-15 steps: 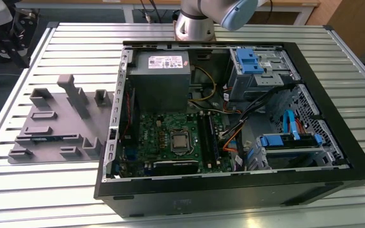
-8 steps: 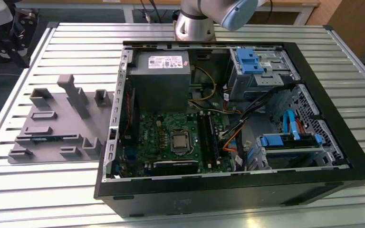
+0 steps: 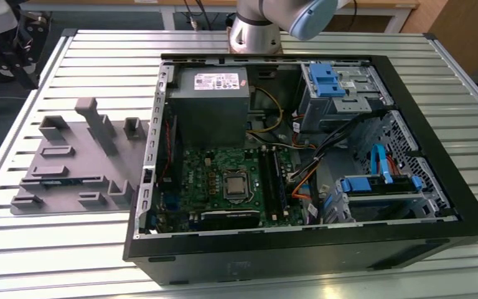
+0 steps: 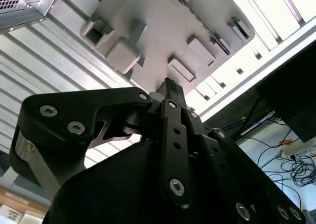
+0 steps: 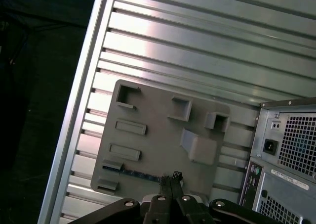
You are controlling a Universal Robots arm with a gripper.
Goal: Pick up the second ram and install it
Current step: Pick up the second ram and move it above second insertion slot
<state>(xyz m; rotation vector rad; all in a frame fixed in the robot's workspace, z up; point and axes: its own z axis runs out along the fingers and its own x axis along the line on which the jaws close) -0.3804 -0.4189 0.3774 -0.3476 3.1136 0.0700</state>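
The second ram (image 5: 132, 173) is a thin blue stick lying in a slot of the grey plastic tray (image 5: 163, 130), near the tray's edge. In the exterior view the second ram (image 3: 60, 181) shows as a blue strip in the tray (image 3: 73, 168), to the left of the open computer case. In the first wrist view my gripper (image 5: 170, 178) hangs well above the tray, with its tips close to one end of the stick. The black fingers (image 4: 170, 93) are pressed together with nothing between them.
The open black case (image 3: 305, 156) lies on the slatted metal table (image 3: 73, 249), with the green motherboard (image 3: 222, 180) and its black slots (image 3: 274, 180), the grey power supply (image 3: 210, 103) and blue drive brackets (image 3: 330, 81). The arm's base (image 3: 256, 34) stands behind the case.
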